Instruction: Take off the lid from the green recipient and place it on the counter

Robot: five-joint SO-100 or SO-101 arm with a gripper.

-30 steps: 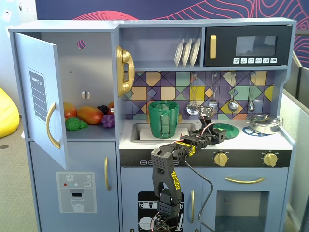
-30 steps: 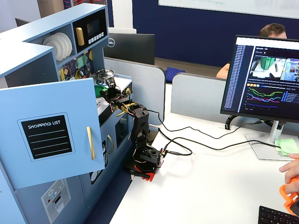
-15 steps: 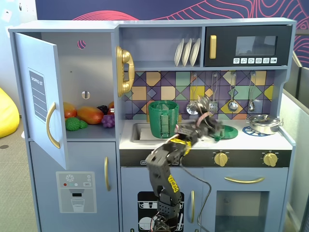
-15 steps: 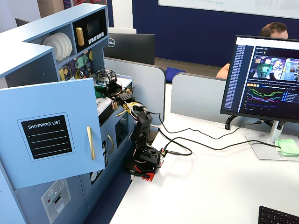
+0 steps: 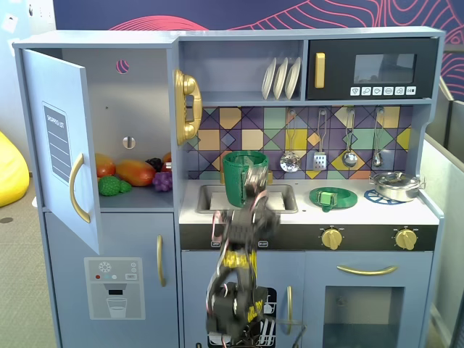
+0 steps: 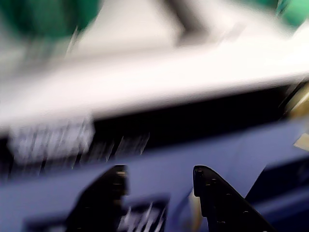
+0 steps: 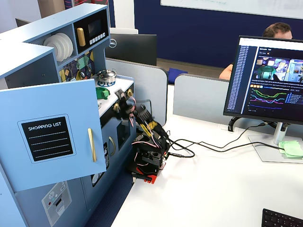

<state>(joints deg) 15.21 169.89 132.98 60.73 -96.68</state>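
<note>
The green recipient (image 5: 239,181) stands uncovered in the sink recess of the counter (image 5: 362,212). The lid (image 5: 332,196), a flat green disc with a lighter handle, lies on the counter to its right, left of the silver pan. My gripper (image 5: 255,190) is blurred, in front of the counter's front edge and the recipient's lower right part. In the wrist view the gripper (image 6: 159,170) is open and empty, its black fingers (image 6: 212,193) against the blue cabinet front. The recipient (image 6: 43,17) and the lid (image 6: 294,12) are green blurs at the top corners.
A silver pan (image 5: 396,185) sits on the right burner. Gold knobs (image 5: 332,238) line the black front strip. The fridge door (image 5: 61,145) stands open at the left. In a fixed view the arm base (image 7: 149,163) stands on a white desk beside the kitchen.
</note>
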